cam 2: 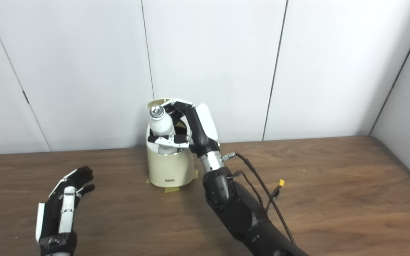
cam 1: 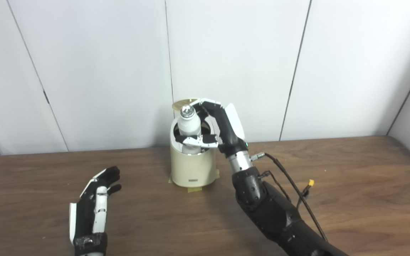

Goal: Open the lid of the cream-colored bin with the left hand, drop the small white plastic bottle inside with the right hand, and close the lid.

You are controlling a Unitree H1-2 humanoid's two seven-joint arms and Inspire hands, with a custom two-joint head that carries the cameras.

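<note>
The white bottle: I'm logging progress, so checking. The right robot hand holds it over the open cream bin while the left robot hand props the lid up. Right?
Not quite. The left robot hand is not at the lid; it rests open by the table, clear of the cream bin, as the left eye view shows. The right robot hand does hold the white bottle over the open bin.

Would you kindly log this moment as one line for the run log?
lid: open | right hand: holds bottle upright over bin opening | left hand: open, away from bin
</note>
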